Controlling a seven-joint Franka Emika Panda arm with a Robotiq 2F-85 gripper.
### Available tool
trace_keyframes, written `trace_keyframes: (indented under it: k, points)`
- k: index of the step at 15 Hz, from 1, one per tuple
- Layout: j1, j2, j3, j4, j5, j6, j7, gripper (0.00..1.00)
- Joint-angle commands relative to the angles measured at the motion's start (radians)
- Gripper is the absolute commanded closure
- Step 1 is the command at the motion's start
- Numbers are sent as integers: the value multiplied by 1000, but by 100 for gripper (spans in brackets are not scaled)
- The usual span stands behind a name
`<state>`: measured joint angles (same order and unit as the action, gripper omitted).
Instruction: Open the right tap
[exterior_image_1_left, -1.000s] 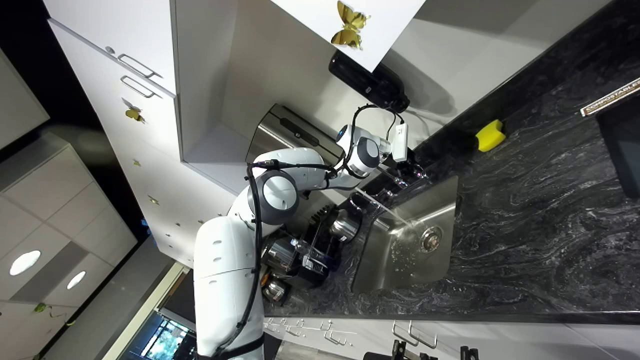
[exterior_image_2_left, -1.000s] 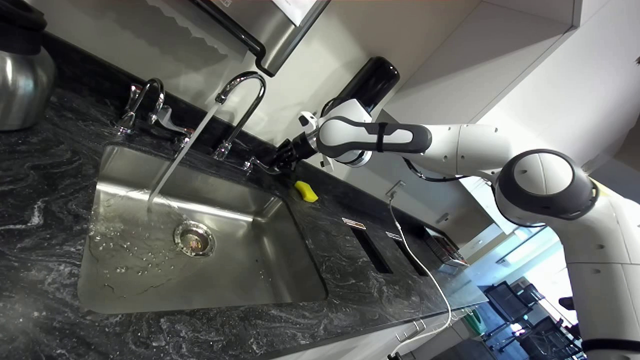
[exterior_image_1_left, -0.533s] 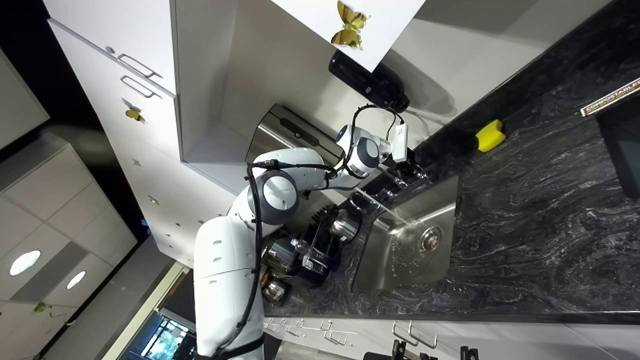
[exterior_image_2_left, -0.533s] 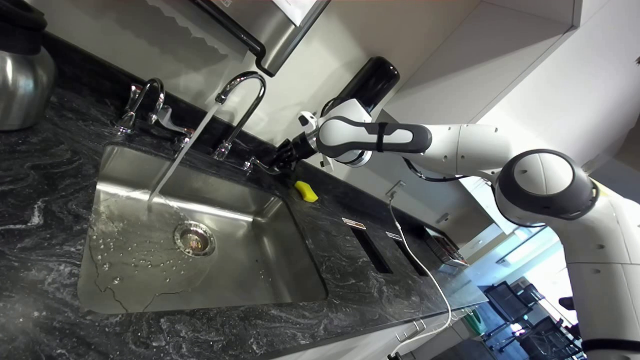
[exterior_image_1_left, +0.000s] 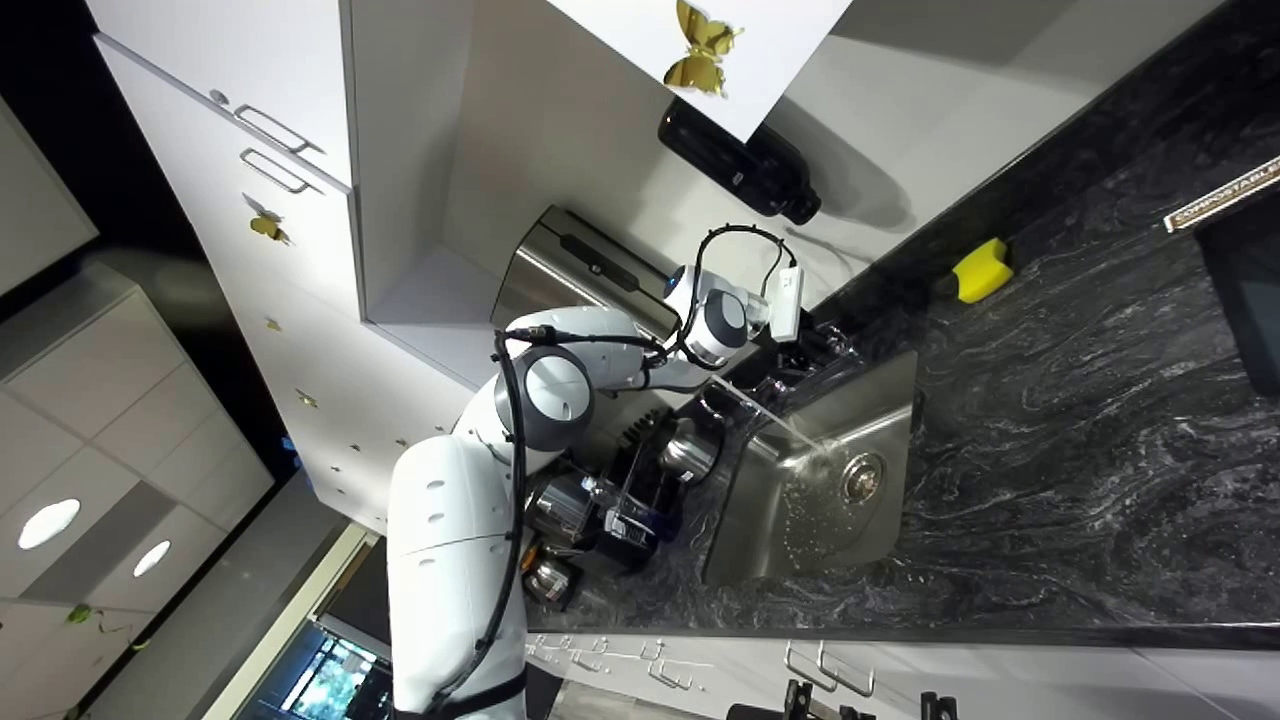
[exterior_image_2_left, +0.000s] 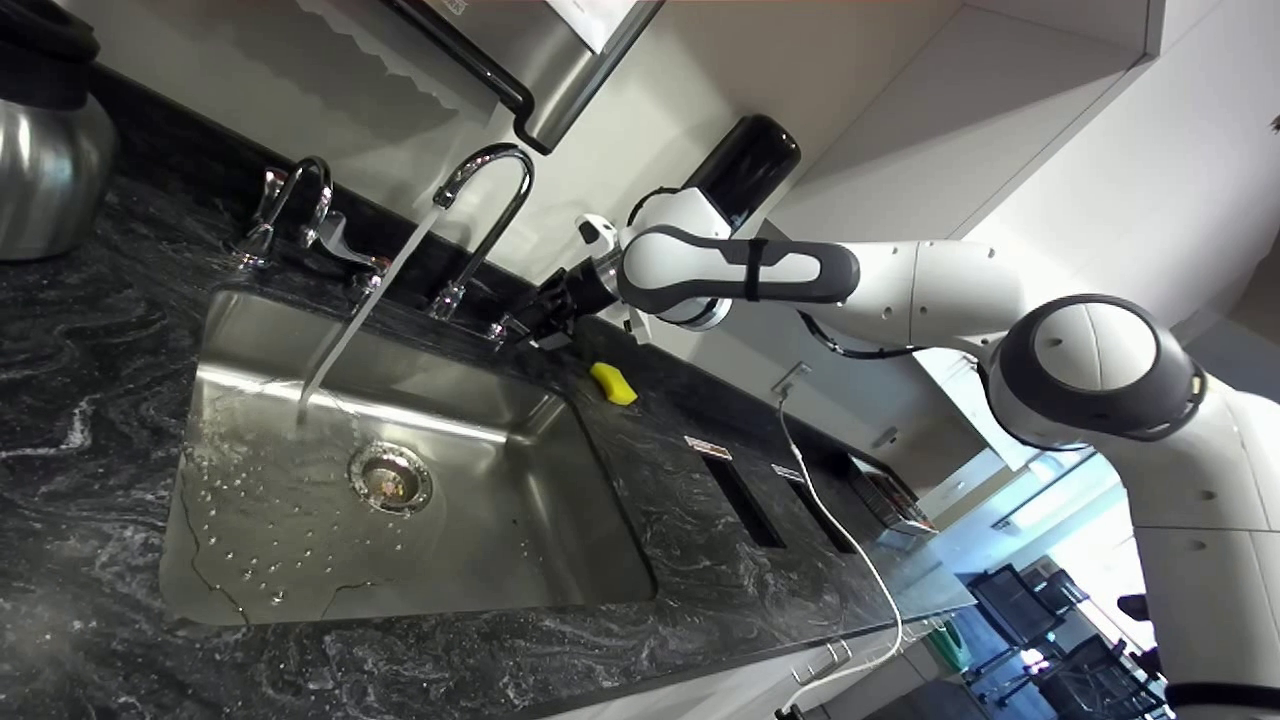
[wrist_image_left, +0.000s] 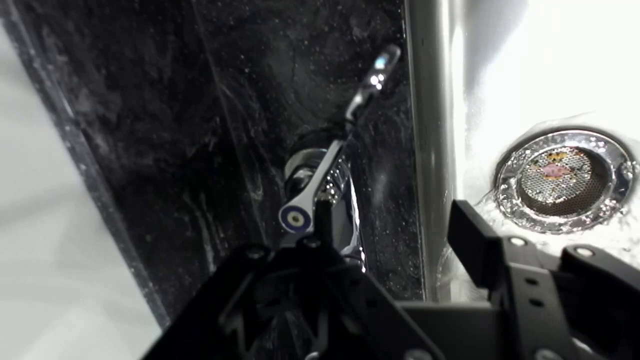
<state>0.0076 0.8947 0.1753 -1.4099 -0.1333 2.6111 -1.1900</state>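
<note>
My tool (wrist_image_left: 393, 215) has shifted toward the running gooseneck faucet (exterior_image_2_left: 504, 217), jaws wide apart, gripping nothing. Probably I align to the blue-ringed lever handle (wrist_image_left: 324, 167); next, a careful push.

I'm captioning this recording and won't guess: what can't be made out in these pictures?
Contact between gripper and tap handle: unclear in the wrist view, a dark finger in the way.
Tall spout: largely behind the arm in an exterior view.
Pink patch in the drain: too small to identify in the wrist view.
Steel flask: cut off by the left edge in an exterior view.
</note>
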Motion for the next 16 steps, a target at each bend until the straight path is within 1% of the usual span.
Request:
trace_keyframes:
  k: [1,2,3,6,11,12,16]
  points:
    - [25,-85,-36,-89,-21,40,96,6]
    - [29,-106,-43,-110,-28,45,119,1]
    - [30,-127,-47,-131,-33,49,136,0]
    - [4,-196,-10,-206,-20,46,120,0]
    - [2,-297,3,-314,-13,52,118,0]
    - [11,-223,-1,-218,-19,16,104,0]
    - [11,-261,0,-262,-18,17,104,0]
